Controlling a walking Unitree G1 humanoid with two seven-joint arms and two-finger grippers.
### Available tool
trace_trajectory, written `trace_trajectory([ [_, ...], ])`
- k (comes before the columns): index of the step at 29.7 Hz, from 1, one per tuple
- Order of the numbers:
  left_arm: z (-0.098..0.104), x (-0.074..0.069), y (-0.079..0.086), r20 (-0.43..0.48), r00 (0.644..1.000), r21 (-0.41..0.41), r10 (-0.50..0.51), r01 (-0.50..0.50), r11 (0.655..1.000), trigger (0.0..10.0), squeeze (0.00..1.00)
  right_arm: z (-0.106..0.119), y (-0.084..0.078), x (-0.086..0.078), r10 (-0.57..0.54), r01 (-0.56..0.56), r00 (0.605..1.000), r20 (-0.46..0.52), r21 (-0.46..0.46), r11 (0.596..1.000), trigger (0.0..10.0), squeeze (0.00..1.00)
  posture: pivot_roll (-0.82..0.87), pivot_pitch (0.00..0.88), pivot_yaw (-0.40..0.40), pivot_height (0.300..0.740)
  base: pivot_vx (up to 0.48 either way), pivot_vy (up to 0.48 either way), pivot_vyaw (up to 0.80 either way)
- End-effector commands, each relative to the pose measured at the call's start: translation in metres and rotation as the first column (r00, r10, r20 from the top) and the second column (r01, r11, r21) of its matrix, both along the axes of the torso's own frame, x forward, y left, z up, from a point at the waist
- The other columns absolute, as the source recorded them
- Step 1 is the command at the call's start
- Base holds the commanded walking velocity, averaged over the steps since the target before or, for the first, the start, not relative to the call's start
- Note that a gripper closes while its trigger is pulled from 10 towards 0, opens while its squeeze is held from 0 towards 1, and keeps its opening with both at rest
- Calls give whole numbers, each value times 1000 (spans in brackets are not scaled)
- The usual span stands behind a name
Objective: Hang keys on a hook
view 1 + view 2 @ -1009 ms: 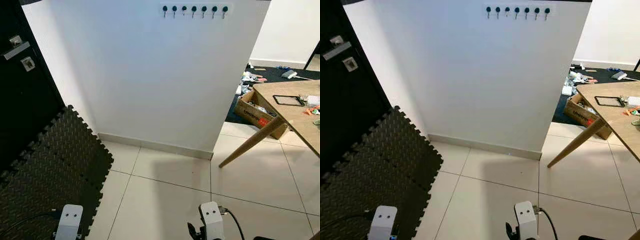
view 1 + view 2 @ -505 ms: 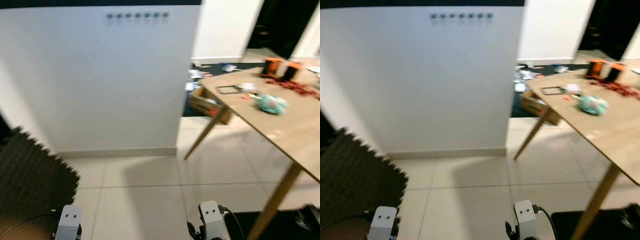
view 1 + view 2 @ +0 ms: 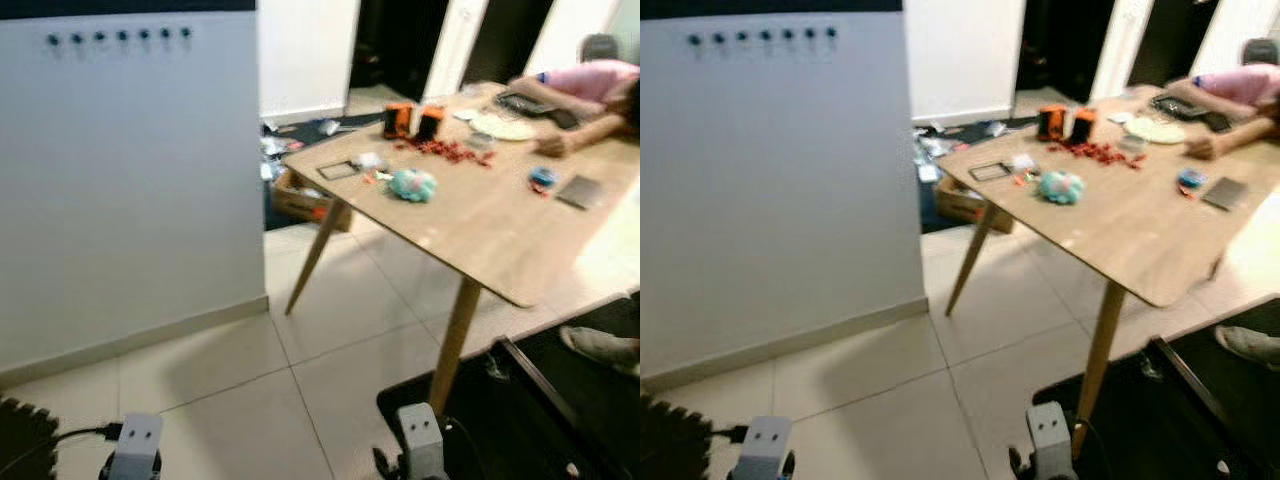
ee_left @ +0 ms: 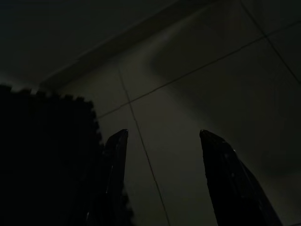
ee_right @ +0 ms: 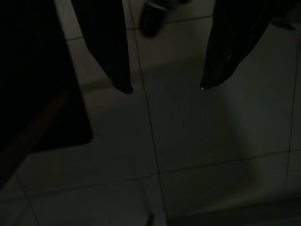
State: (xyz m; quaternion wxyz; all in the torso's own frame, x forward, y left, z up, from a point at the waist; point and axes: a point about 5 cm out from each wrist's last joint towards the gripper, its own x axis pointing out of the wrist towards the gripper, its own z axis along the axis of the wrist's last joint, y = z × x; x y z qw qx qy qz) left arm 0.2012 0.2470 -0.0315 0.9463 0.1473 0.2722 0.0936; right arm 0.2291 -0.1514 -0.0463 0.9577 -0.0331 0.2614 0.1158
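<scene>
A row of several dark hooks (image 3: 120,37) runs high on the white wall (image 3: 130,190) at the upper left. I cannot make out any keys; a teal fluffy thing (image 3: 412,184) lies among small items on the wooden table (image 3: 480,225). Both arms hang low at the bottom edge, the left wrist (image 3: 135,445) and the right wrist (image 3: 420,440). My left gripper (image 4: 163,133) is open above the floor tiles, holding nothing. My right gripper (image 5: 164,88) is open too, also above tiles.
A person leans on the table's far right end, with an arm in a pink sleeve (image 3: 585,82), and a foot (image 3: 600,347) shows lower right. A cardboard box (image 3: 300,200) sits under the table. A black mat (image 3: 530,420) lies bottom right, a foam mat (image 3: 20,430) bottom left.
The camera has swung to the right: the hooks slid to the picture's left, the dark door dropped out of sight and the table with the person came in. Both arms still hang.
</scene>
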Motion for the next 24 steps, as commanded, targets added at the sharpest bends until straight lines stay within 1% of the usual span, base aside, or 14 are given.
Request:
trace_trajectory([
  [1, -2, -4, 1, -18, 1000, 9, -5, 6, 1000, 10000, 0, -5, -4, -6, -16, 15, 999, -31, -4, 1000, 10000, 0, 209, 106, 36, 740, 0, 0, -781],
  [24, -2, -2, 2, -19, 1000, 11, -8, 8, 1000, 10000, 0, -5, -3, -6, -19, 19, 999, -32, -2, 1000, 10000, 0, 209, 105, 40, 740, 0, 0, -781],
])
